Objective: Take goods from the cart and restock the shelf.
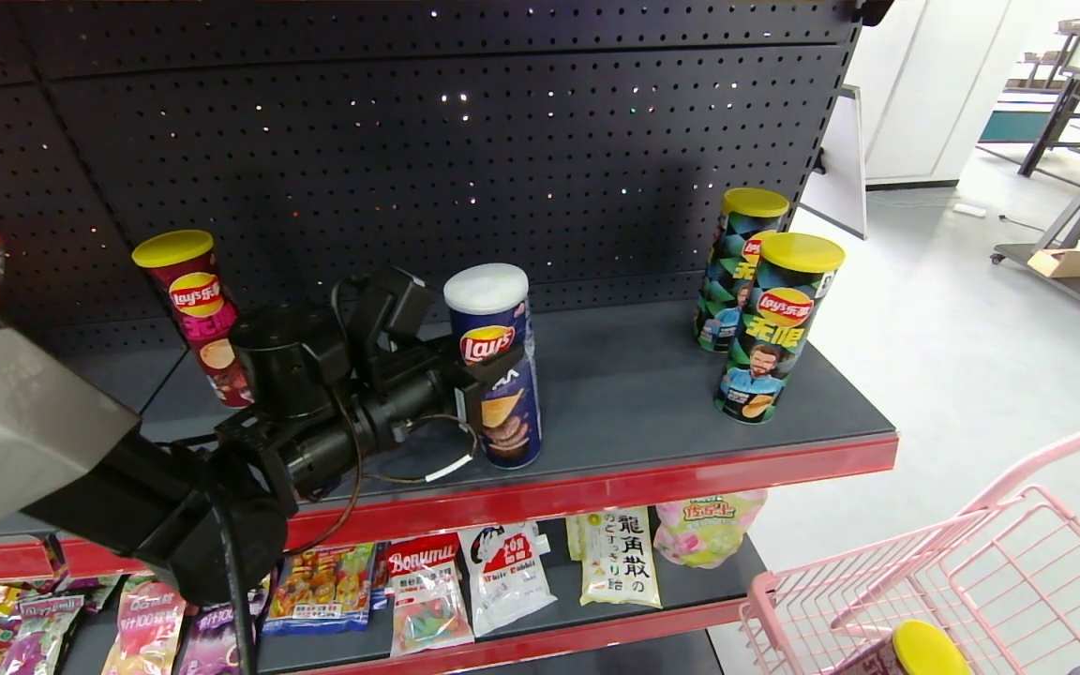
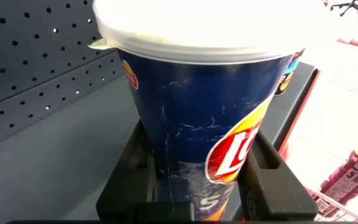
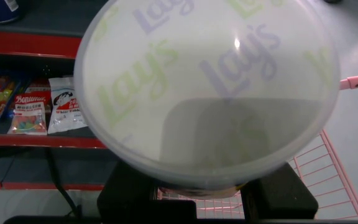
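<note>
L jaws grip blue can (image 1: pixel 514 422) on shelf (image 1: pixel 634 394), 9 o'clock of green cans (image 1: pixel 774 328); release slow. R jaws hold lidded can (image 3: pixel 210 87).

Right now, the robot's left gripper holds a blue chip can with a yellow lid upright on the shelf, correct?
Not quite: the lid is white, not yellow, as the head view shows. The left gripper does hold the blue chip can upright on the shelf.
</note>
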`<state>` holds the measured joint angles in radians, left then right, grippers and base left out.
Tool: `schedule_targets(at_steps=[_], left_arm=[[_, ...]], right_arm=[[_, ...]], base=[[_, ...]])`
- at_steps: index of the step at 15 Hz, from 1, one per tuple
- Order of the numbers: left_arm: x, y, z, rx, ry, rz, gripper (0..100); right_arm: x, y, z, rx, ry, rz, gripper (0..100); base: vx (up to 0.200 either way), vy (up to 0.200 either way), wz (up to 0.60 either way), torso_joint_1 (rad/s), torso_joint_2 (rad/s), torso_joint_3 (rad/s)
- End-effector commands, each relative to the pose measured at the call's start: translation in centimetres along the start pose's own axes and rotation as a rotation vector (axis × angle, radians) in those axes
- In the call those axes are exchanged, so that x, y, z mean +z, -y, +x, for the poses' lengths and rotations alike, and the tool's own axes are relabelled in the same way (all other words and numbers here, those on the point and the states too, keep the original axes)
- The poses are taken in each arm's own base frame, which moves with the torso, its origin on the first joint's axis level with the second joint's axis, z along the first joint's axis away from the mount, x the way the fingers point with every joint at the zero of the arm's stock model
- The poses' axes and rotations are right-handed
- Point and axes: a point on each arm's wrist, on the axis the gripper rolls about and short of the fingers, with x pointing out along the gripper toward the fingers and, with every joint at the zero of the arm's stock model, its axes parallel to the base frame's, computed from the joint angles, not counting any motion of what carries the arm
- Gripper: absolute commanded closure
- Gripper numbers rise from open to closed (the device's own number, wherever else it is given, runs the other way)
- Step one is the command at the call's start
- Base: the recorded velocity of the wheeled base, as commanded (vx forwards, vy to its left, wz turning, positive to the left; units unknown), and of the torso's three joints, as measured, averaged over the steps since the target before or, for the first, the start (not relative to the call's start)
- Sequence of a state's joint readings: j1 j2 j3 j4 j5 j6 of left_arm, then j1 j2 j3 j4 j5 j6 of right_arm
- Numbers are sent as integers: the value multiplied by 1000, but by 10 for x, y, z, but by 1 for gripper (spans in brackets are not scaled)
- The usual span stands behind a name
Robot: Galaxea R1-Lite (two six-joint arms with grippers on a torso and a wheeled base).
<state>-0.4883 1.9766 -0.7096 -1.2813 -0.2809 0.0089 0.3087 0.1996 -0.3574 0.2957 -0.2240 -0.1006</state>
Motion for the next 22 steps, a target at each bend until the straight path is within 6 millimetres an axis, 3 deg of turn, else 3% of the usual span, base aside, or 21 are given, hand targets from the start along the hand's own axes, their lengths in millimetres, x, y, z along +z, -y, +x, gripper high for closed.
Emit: schedule_targets(at_steps=[1,22], left_arm=[[2,0,-1,1,4,1,100],[2,15,-13,-35,-17,18,100]], right_arm=[[0,0,0,1,0,-1,100],[2,0,-1,0,9,1,100]], base=[[0,0,0,0,0,0],[0,0,0,0,0,0]])
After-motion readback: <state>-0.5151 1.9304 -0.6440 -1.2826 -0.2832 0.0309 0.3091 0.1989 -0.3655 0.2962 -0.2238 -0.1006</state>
